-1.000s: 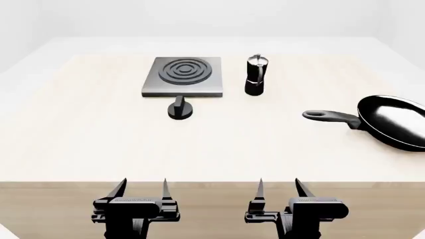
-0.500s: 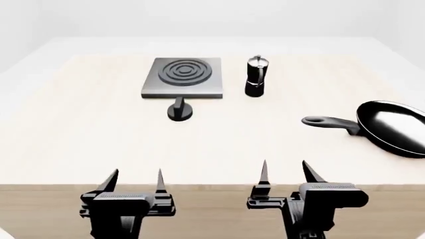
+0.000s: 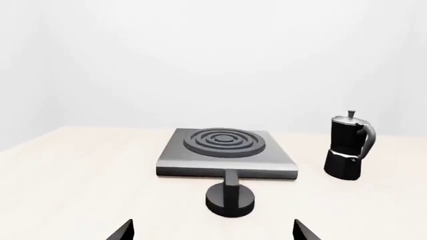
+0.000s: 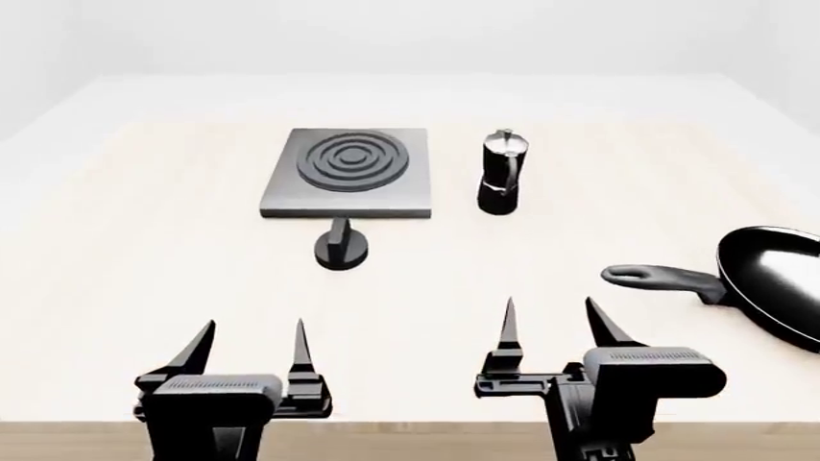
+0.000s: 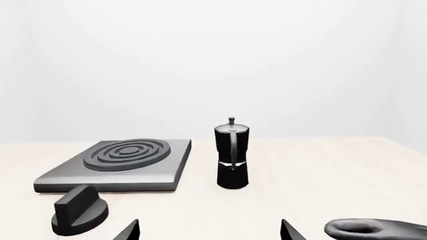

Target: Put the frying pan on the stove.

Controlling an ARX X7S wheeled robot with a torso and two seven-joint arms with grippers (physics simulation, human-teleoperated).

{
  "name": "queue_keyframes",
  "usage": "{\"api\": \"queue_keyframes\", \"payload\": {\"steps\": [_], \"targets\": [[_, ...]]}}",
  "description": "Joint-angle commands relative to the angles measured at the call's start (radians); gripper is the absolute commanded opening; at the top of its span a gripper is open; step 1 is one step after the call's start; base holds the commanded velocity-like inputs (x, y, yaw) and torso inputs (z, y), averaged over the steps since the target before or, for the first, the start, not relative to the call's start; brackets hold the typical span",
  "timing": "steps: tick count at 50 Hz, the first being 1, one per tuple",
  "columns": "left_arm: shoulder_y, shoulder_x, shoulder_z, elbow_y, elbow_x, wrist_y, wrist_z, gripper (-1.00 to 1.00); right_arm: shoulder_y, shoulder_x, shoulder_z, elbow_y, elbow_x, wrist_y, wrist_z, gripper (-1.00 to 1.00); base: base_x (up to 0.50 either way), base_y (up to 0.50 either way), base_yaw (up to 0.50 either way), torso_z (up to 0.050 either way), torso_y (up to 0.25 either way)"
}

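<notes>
Frying pan (image 4: 779,280) cut off by the head view's right edge; only the handle tip (image 5: 373,231) seen from the right wrist. Lying on the tabletop (image 4: 154,259), well to the right of the stove (image 4: 348,173), nearer than the moka pot (image 4: 501,172). Knob (image 4: 341,246) just in front of the stove. Left claw (image 4: 249,348) and right claw (image 4: 552,327) both wide open, holding nothing. Since half a second ago, both claws further over the tabletop, pan lower in view.
</notes>
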Motion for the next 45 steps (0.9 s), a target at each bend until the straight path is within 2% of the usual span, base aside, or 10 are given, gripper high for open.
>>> {"api": "queue_keyframes", "payload": {"steps": [1,45], "targets": [[0.015,-0.015,0.011,0.022,-0.017,0.004,-0.015,1.0,0.0,0.009,-0.014,-0.001,0.018,-0.007,0.017,1.0,0.37,0.0,0.0,0.0,0.0],[0.029,-0.061,0.049,0.037,-0.042,0.013,-0.051,1.0,0.005,0.045,-0.039,0.007,0.09,-0.016,0.064,1.0,0.38,0.0,0.0,0.0,0.0]]}}
